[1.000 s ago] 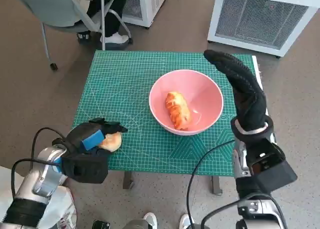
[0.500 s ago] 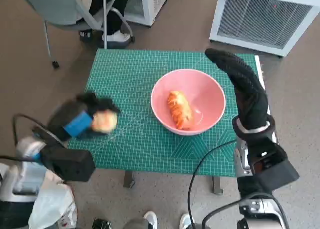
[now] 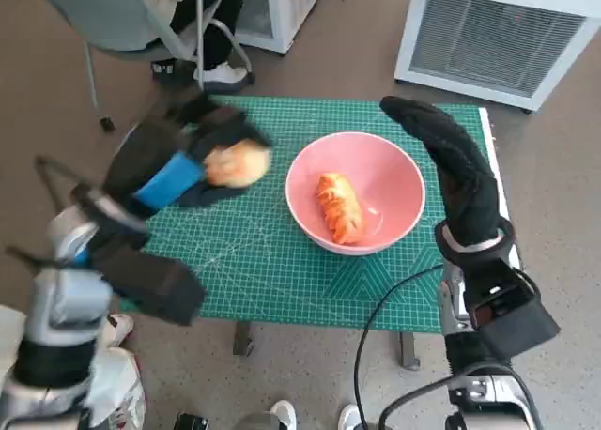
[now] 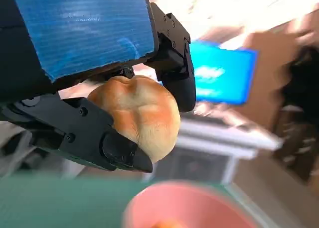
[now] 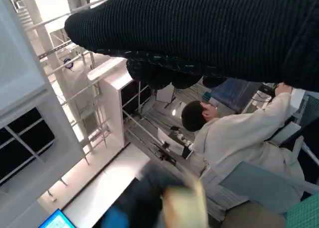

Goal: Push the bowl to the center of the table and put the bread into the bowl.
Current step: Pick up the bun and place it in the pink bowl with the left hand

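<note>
The left hand (image 3: 183, 162) held a round bread roll (image 3: 236, 163) above the worktop (image 3: 254, 261), just beside the pink bowl (image 3: 355, 191) with another bread (image 3: 340, 207) inside, while the right hand (image 3: 451, 162) stood released, fingers extended, at the bowl's far side.

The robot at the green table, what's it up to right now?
The left hand holds a round bread roll above the green mat, just beside the pink bowl. The bowl sits near the middle of the table and already has one piece of bread in it. The right hand, in its black glove, is raised by the bowl's far side and holds nothing. The roll is not yet in the bowl.
</note>
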